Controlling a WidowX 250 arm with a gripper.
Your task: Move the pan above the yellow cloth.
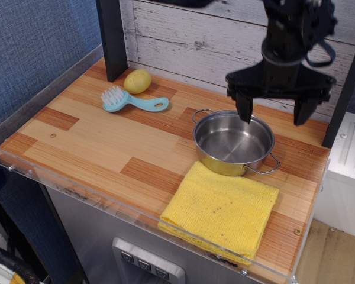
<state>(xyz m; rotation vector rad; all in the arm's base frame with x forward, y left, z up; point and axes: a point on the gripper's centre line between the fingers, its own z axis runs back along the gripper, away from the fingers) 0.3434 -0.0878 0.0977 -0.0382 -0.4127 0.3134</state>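
Observation:
The pan [233, 143] is a small shiny steel pot with two wire loop handles. It stands upright on the wooden tabletop, just behind the yellow cloth [220, 209] and touching or nearly touching its far edge. The cloth lies flat at the front right corner. My gripper [274, 113] is open and empty. It hangs in the air above the pan's far right rim, with its left finger [245, 108] over the pan and its right finger [301, 110] past the rim. Nothing is in the pan.
A light blue brush [132, 100] and a small yellow lemon-like ball [138, 81] lie at the back left. A dark post [111, 38] stands behind them. A white plank wall runs along the back. A clear lip [106, 198] edges the table's front.

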